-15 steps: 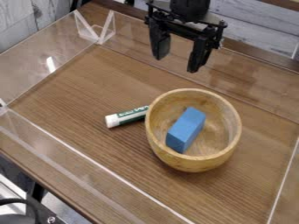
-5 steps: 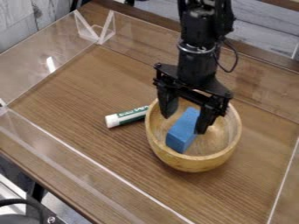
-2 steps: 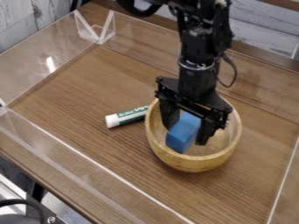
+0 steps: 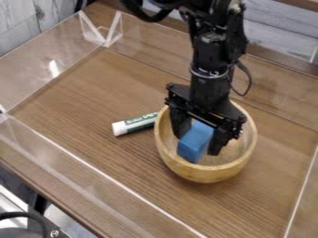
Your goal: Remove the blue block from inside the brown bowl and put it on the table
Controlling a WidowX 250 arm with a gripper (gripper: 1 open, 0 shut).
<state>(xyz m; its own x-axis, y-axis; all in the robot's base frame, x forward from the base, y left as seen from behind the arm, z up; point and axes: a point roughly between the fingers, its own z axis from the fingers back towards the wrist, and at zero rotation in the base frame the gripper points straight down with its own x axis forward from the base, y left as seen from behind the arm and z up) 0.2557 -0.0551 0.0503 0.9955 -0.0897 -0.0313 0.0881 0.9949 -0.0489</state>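
Note:
The blue block (image 4: 195, 144) lies inside the brown bowl (image 4: 206, 170), on the table (image 4: 87, 102) right of its middle. My gripper (image 4: 202, 132) points straight down into the bowl, open. Its two black fingers (image 4: 225, 137) straddle the block, one on either side of it. Whether the fingers touch the block cannot be told. The arm hides the bowl's far rim and the block's upper end.
A small white tube with green print (image 4: 136, 123) lies just left of the bowl. Low clear plastic walls (image 4: 37, 58) edge the tabletop, with a folded clear piece (image 4: 102, 31) at the back left.
Since three seconds ago my gripper has come from high at the back down into the bowl around the block. Over the last second it only sank slightly.

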